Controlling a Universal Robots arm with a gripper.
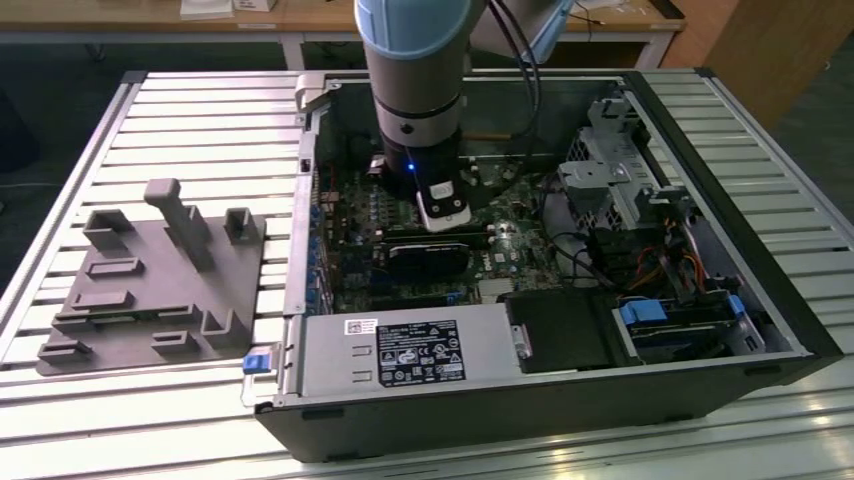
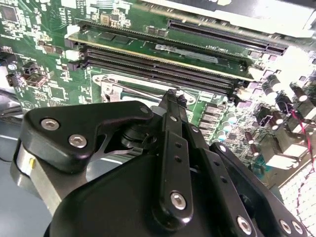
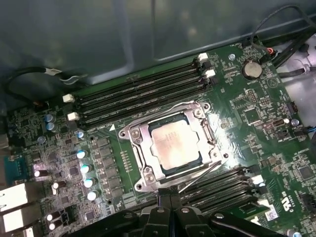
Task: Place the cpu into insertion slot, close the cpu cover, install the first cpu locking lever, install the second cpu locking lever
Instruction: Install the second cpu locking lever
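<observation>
The matte silver-beige cpu (image 3: 174, 149) lies flat in the insertion slot (image 3: 159, 165), framed by the shiny metal cpu cover (image 3: 133, 136), between long black memory slots (image 3: 140, 96). The arm stands upright inside the computer case (image 1: 747, 290); the black gripper (image 3: 170, 200) hovers just beside the cover, fingers pressed together, holding nothing.

In the second wrist view, the black gripper (image 2: 170, 106) hangs over a green motherboard (image 2: 44, 44), its fingers pressed together at the tip. Just beyond that tip lie long black memory slots (image 2: 158, 69), beside a silver metal bracket (image 2: 109, 86).
</observation>
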